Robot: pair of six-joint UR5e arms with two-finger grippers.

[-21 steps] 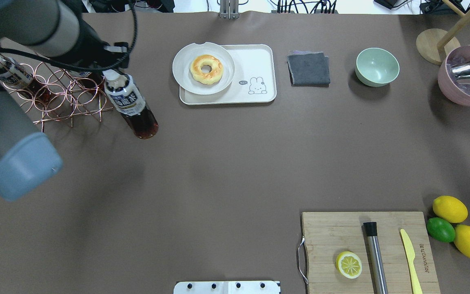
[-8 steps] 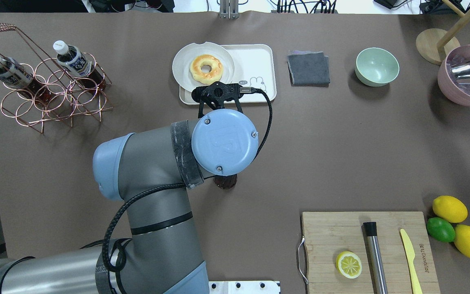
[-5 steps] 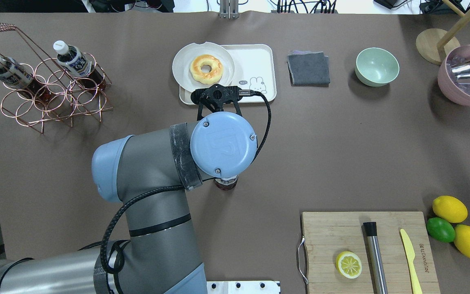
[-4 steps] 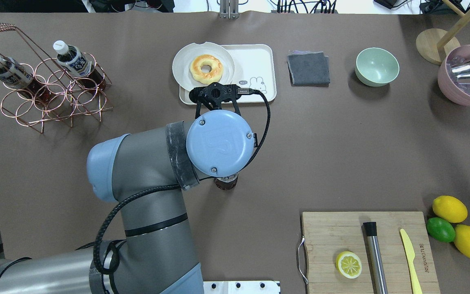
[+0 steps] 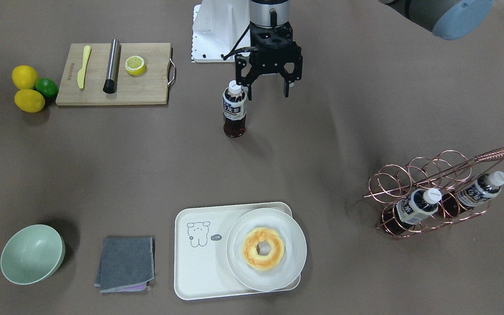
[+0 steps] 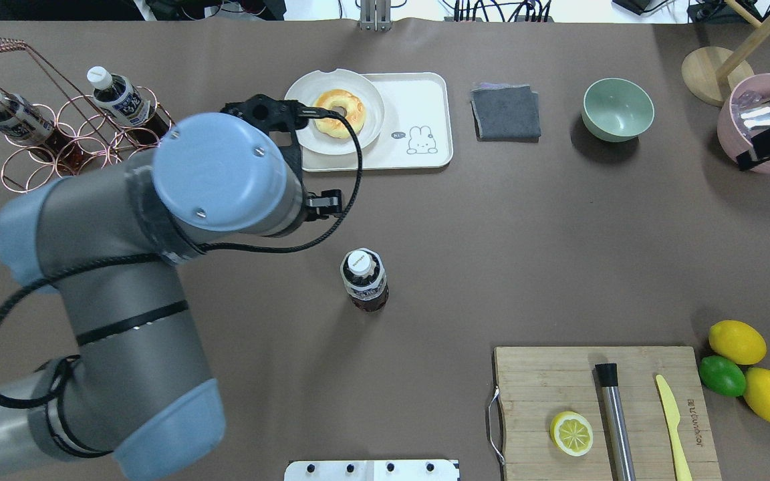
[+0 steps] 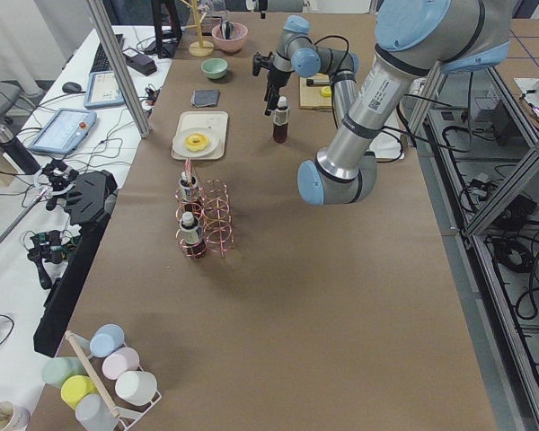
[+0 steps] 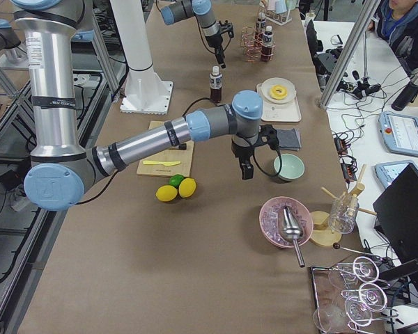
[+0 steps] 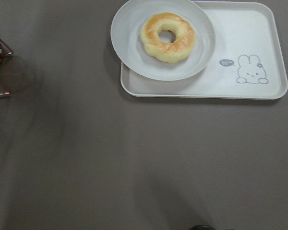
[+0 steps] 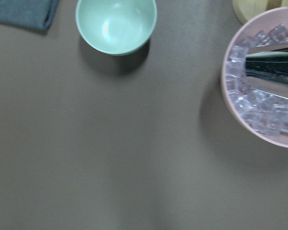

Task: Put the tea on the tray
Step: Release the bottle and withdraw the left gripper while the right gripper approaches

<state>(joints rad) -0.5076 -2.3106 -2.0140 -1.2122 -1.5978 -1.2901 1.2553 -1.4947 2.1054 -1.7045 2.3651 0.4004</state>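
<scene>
The tea bottle (image 6: 363,284) stands upright on the brown surface (image 6: 492,254), well apart from the tray (image 6: 425,93) (whose one end bears a doughnut plate (image 5: 293,236)). Left fingers (image 5: 286,87) hang spread wide and empty, also off the tray. Right fingers (image 8: 246,168): wide open.

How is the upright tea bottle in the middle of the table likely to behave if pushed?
The tea stands tall and narrow on a small base, so a push near the top would probably tip it. It looks nearly full, so likely heavy for its size. Its round body might roll once down.
</scene>
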